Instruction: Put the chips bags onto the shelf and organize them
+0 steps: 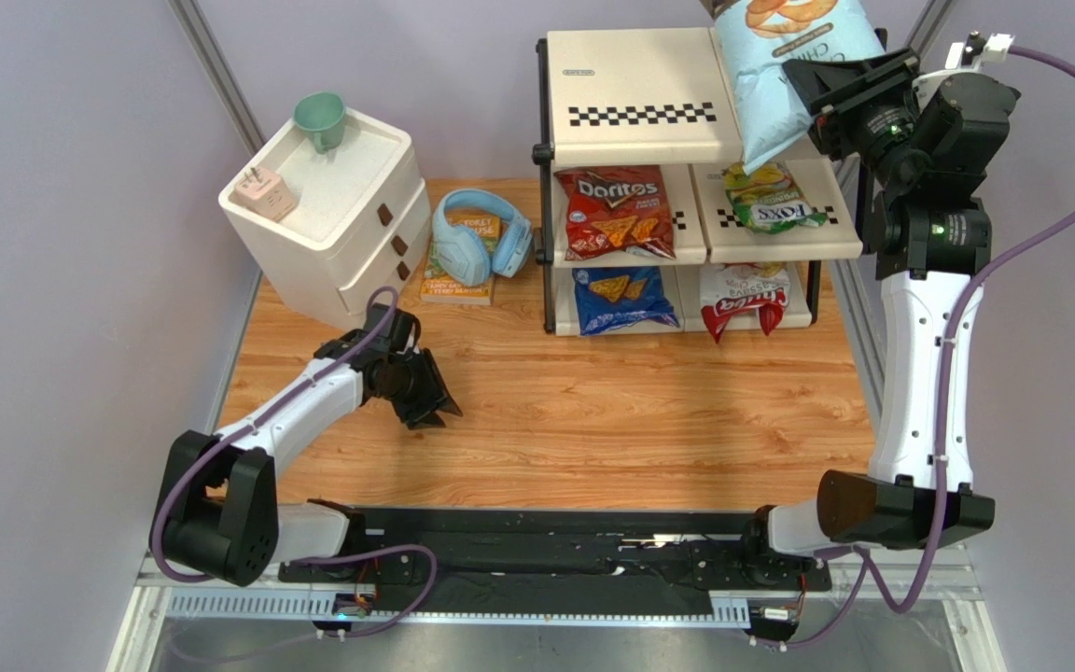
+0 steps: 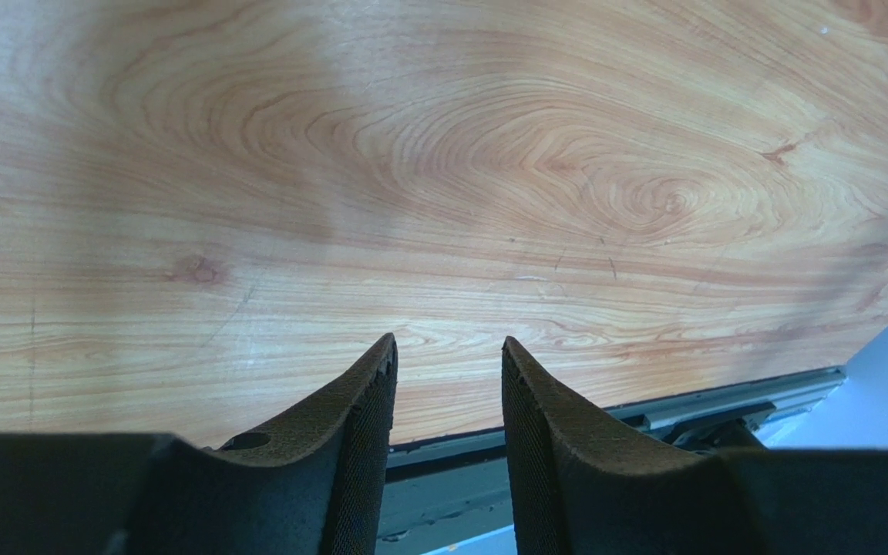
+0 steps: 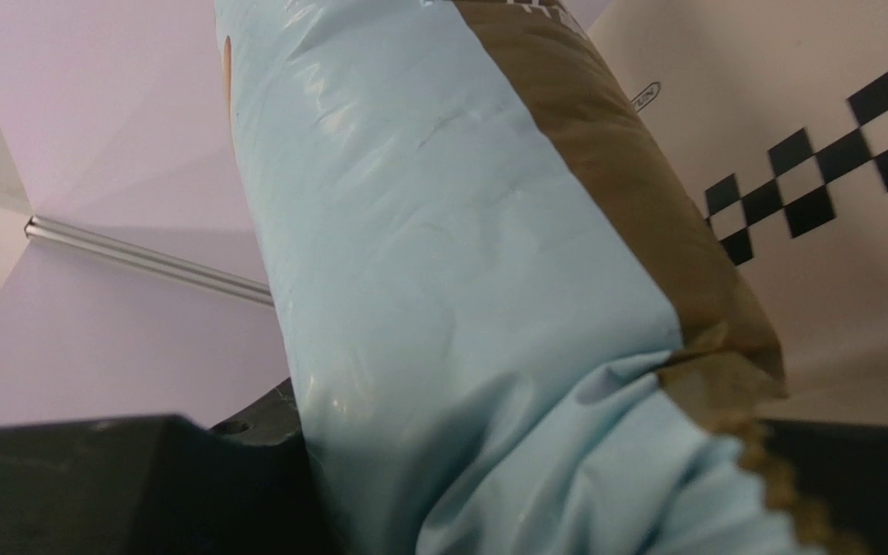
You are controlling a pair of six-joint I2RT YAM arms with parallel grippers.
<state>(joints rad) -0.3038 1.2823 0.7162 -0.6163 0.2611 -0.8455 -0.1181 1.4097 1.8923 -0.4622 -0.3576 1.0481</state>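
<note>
Judged pale-blue cassava bag (image 1: 782, 70) light, puffy and slick-foiled, with crushable contents. Rated flat crimped edge the best hold, pinched lightly, never across the belly. Noted right jaws closed on bag's edge, foil bunched between them, bulk jutting beyond the tips. Logged bag tilted over right end of shelf (image 1: 634, 98) top board; could not tell contact. Saw left jaws parted, empty, low over table (image 2: 414, 174).

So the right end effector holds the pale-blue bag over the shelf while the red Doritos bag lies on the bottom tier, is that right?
Not quite: the top external view shows the red Doritos bag on the middle tier, not the bottom. The right end effector does hold the pale-blue bag over the shelf.
</note>
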